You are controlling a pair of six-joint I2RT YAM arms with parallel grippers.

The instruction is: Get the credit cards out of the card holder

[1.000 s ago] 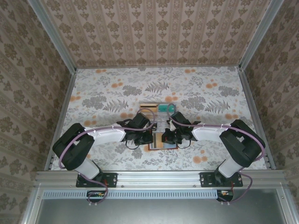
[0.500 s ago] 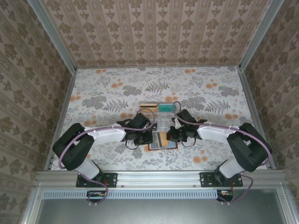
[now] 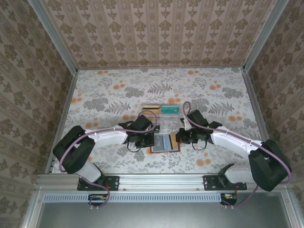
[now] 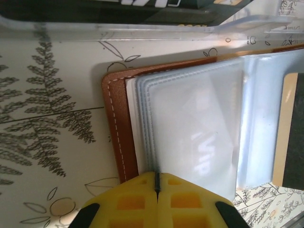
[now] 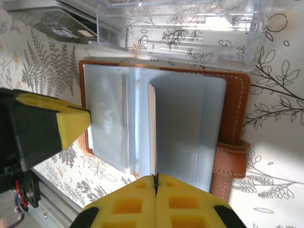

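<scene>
**Floral tabletop (image 3: 109, 99), card holder (image 5: 235, 109) open between two arms**

Clear tray (image 5: 190, 28) sits just behind the holder. Holder lies flat, grey-blue pockets up. Left gripper (image 4: 156, 176): jaws closed, tips on the pocket edge. Right gripper (image 5: 155, 179): jaws closed, pinching a card (image 5: 151, 128) standing on edge over the pockets.

Shows white forearm shells and bulky black joint housings on the left arm (image 3: 102, 137) and the right arm (image 3: 230, 138). Carries a looping purple cable (image 3: 149, 111) along each. Ends in the left gripper (image 4: 156, 178) and the right gripper (image 5: 155, 183): black frames, yellow pads (image 4: 128, 204) moulded with square recesses.
</scene>
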